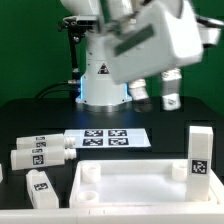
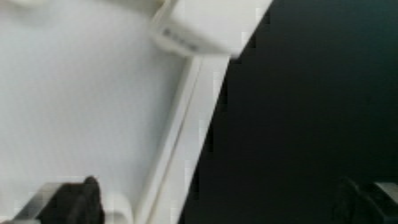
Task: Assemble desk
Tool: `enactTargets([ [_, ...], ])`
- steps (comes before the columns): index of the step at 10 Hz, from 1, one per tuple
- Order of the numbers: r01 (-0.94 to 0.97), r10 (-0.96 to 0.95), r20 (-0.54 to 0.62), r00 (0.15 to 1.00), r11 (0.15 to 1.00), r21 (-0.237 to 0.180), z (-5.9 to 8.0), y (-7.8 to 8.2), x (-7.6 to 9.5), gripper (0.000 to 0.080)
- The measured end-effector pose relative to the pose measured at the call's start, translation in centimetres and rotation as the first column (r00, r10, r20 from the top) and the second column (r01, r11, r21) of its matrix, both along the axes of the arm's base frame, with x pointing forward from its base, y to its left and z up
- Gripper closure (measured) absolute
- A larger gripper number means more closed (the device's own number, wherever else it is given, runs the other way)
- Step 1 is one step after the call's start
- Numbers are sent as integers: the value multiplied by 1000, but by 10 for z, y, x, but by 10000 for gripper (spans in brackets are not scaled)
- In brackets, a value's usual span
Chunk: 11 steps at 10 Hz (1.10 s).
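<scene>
The white desk tabletop (image 1: pixel 130 195) lies at the front with its rim up, round sockets (image 1: pixel 88 172) showing at its corners. One tagged leg (image 1: pixel 200 152) stands upright at its near corner on the exterior view's right. Three more legs (image 1: pixel 38 153) (image 1: pixel 40 186) lie on the black table at the exterior view's left. My gripper (image 1: pixel 155 97) hangs high above the table behind the tabletop, open and holding nothing. The wrist view is blurred: the tabletop's rim (image 2: pixel 187 130) and a white leg (image 2: pixel 210 28) show, with the gripper (image 2: pixel 228 205) empty between dark fingertips (image 2: pixel 71 202).
The marker board (image 1: pixel 105 138) lies flat between the robot's base (image 1: pixel 100 85) and the tabletop. Black table surface (image 2: pixel 320 120) runs beside the tabletop's rim.
</scene>
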<state>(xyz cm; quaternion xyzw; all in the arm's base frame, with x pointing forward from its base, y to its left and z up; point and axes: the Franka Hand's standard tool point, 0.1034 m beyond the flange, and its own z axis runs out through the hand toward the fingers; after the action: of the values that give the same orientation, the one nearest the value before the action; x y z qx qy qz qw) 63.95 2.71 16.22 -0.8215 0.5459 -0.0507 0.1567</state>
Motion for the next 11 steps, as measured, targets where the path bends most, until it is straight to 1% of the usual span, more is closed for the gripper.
enactTargets([
  [2, -128, 129, 24, 991, 991, -38, -2, 2, 0, 151],
  [3, -193, 195, 35, 980, 980, -59, -2, 1, 0, 151],
  [4, -228, 231, 41, 972, 971, -70, -2, 1, 0, 151],
  [5, -316, 322, 51, 945, 943, -101, -3, -1, 0, 151],
  [6, -489, 502, 49, 863, 857, -163, -9, -17, -3, 151],
  [7, -607, 626, 19, 780, 764, -220, -16, -32, -6, 151],
  [8, -727, 752, -18, 658, 629, -276, -23, -42, -8, 151],
  [9, -801, 828, -58, 557, 518, -299, -33, -47, -10, 151],
  [10, -830, 859, -67, 508, 468, -304, -36, -50, -10, 151],
  [11, -855, 888, -77, 453, 409, -318, -36, -51, -9, 151],
])
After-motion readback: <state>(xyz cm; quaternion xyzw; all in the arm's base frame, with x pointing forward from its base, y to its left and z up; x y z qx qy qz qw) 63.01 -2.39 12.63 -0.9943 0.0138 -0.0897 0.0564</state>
